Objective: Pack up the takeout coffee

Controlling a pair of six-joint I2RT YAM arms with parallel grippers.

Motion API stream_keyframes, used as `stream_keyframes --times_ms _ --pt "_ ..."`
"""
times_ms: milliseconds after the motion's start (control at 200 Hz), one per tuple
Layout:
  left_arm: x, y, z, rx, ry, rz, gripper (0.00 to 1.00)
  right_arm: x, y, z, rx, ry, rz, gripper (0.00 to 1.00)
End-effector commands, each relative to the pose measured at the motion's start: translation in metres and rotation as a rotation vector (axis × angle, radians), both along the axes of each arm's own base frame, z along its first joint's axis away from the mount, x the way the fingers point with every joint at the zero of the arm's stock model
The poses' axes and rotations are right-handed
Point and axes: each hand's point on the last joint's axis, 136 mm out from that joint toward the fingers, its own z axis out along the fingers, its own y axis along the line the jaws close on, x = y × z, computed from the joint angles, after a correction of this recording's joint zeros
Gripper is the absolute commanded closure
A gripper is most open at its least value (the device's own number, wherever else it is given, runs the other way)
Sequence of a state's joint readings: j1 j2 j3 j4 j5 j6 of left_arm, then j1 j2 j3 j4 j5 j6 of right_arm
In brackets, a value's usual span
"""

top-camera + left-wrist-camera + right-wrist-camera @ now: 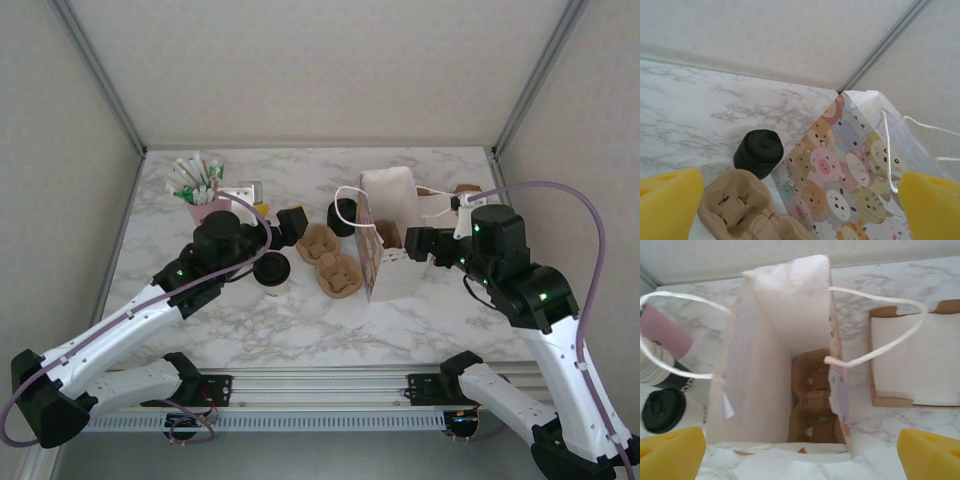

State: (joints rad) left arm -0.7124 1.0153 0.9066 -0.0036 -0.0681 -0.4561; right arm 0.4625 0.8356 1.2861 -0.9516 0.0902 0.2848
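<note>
Marble-patterned desk [300, 330] bearing: pink holder [208, 208] of white sticks at rear left; short black cylinder [759, 151] just behind tan pulp cup carriers [338, 273] at centre; shallow brown box [912, 362], lined white, at right.

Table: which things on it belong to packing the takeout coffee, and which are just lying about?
Job: white paper cup with black plastic lid; cartoon-animal paper bag; brown pulp cup carrier.
Lying about: short black cylinder; pink pot of sticks; flat brown cardboard tray.

Marble worktop [200, 320] carrying, left to right: pink holder of sticks [205, 206], lidded coffee cup [271, 271], black cylinder [343, 217], pulp cup trays [330, 262], paper bag [368, 255], flat box [912, 365] far right.
</note>
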Motion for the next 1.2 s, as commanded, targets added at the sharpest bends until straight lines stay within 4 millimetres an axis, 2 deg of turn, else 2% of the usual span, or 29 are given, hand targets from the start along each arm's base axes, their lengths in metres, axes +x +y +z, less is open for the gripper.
stream_keyframes --times_ms 0,145,471,666,961,1197 --pt "-0.003 0.013 0.005 0.004 -0.018 0.049 0.0 -0.004 0.015 0.011 0.043 -0.033 0.089 0.01" --pt "-0.005 0.018 0.002 0.019 -0.022 0.061 0.0 -0.01 0.032 0.011 0.087 -0.012 0.186 0.01" --pt "-0.015 0.031 0.005 0.006 -0.046 0.075 0.0 -0.018 0.051 0.017 0.14 0.002 0.29 0.01" --pt "-0.01 0.042 -0.004 0.01 -0.016 0.14 0.0 -0.023 0.067 0.022 0.159 0.01 0.374 0.03" --pt "-0.002 0.055 -0.022 -0.052 0.063 0.141 0.0 -0.031 0.103 0.023 0.072 0.024 0.492 0.04" --pt "-0.016 0.077 -0.03 -0.12 0.045 0.178 0.0 -0.035 0.139 0.014 -0.031 0.041 0.575 0.01"
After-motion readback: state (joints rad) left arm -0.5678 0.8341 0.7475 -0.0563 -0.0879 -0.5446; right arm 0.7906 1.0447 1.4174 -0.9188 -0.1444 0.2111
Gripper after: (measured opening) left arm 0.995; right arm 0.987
